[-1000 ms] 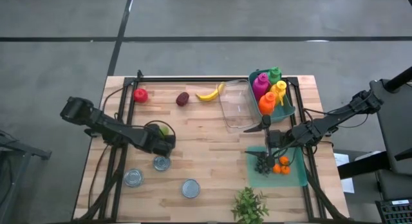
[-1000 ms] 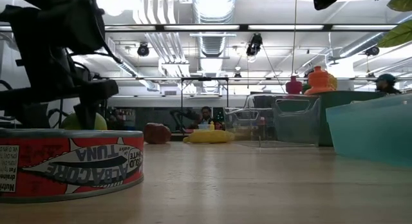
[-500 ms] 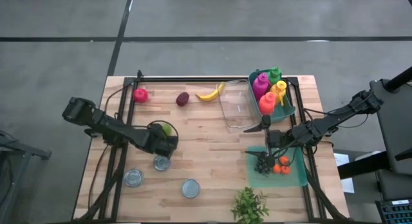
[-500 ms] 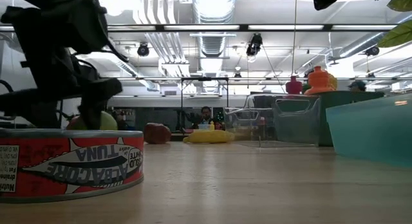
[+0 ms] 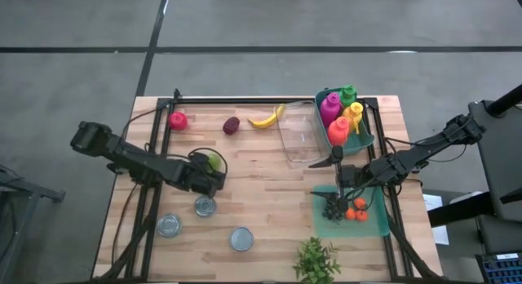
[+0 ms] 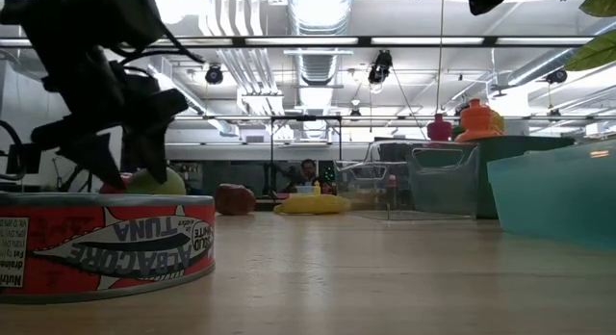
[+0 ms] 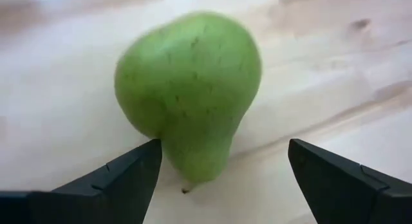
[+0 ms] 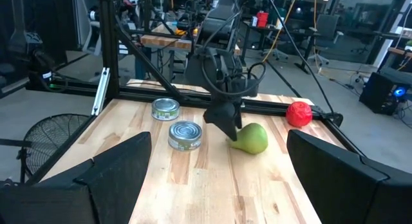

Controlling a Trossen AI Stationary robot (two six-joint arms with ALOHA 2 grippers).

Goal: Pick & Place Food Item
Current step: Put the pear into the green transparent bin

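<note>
A green pear (image 5: 214, 161) lies on its side on the wood table, left of the middle; it also shows in the low view (image 6: 159, 181) and the right wrist view (image 8: 251, 139). My left gripper (image 5: 209, 175) stands open just on the near side of it, fingers slanting down. In the left wrist view the two fingertips flank the pear's narrow stem end (image 7: 193, 169). My right gripper (image 5: 333, 160) waits open on the table's right, between the clear tub and the teal tray. My left gripper has one fingertip (image 7: 145, 156) right beside the pear's narrow end (image 7: 168, 150), the other fingertip well apart from it. Whether that finger touches the pear I cannot tell. The pear rests on the table.
Three tins (image 5: 205, 206) (image 5: 241, 238) lie near the left gripper, (image 5: 169, 226),. A red apple (image 5: 177, 120), a dark plum (image 5: 232, 125) and a banana (image 5: 266, 118) sit along the far edge. To the right are a clear tub (image 5: 299, 135), a bottle bin (image 5: 364, 139) and a teal tray (image 5: 371, 227).
My left gripper has risen a little and tipped beside the pear, staying open. The pear has shifted slightly toward the table's right and shows more fully from above.
</note>
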